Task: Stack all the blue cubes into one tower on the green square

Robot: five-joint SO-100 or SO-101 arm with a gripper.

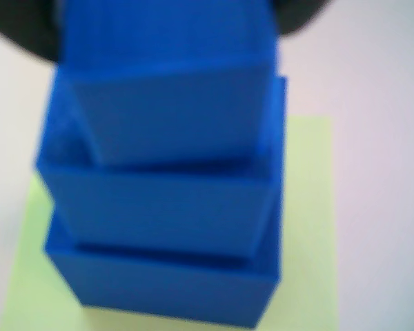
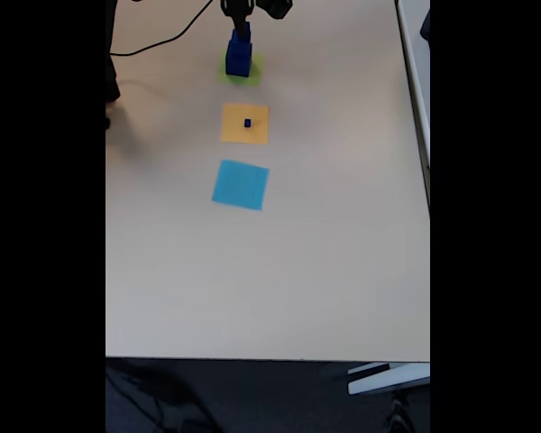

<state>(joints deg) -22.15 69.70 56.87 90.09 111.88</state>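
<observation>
Three blue cubes (image 1: 165,207) stand stacked on the green square (image 1: 310,227), each smaller than the one beneath, the top one skewed; a tiny blue cube (image 2: 247,123) sits on the orange square (image 2: 244,124); the gripper (image 2: 241,27) hovers at the tower's top, jaws nearly closed, likely on the top cube.

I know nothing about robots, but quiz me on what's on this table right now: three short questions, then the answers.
1. True or false: the stack of blue cubes stands on the orange square.
2. Which lies nearest the fixed view's bottom edge? A) green square B) orange square C) light-blue square
3. Fill in: one tiny cube sits alone on the ____ square.

Key: 1. False; the stack is on the green square, and the wrist view shows three cubes in it. 2. C. 3. Orange.
</observation>
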